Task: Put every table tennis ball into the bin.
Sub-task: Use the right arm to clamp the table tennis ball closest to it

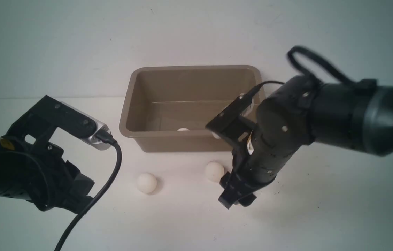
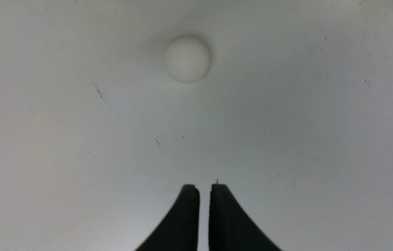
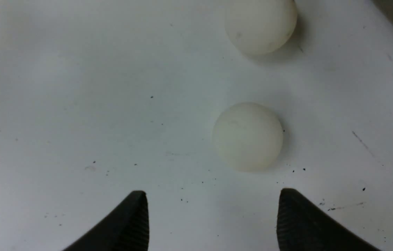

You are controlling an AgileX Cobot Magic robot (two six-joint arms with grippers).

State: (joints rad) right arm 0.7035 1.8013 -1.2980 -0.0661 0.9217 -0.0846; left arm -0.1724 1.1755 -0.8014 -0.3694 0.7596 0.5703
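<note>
No readable text, label or number anywhere

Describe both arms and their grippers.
Both arms are black: the left arm bears a silver camera with a black cable; the right arm has a looped cable. The left gripper and right gripper have curved, tapering black fingers.

front: looked forward and down, from farthest back, wide.
wrists: faced down at the table, close.
shared: front and right wrist both saw two balls.
</note>
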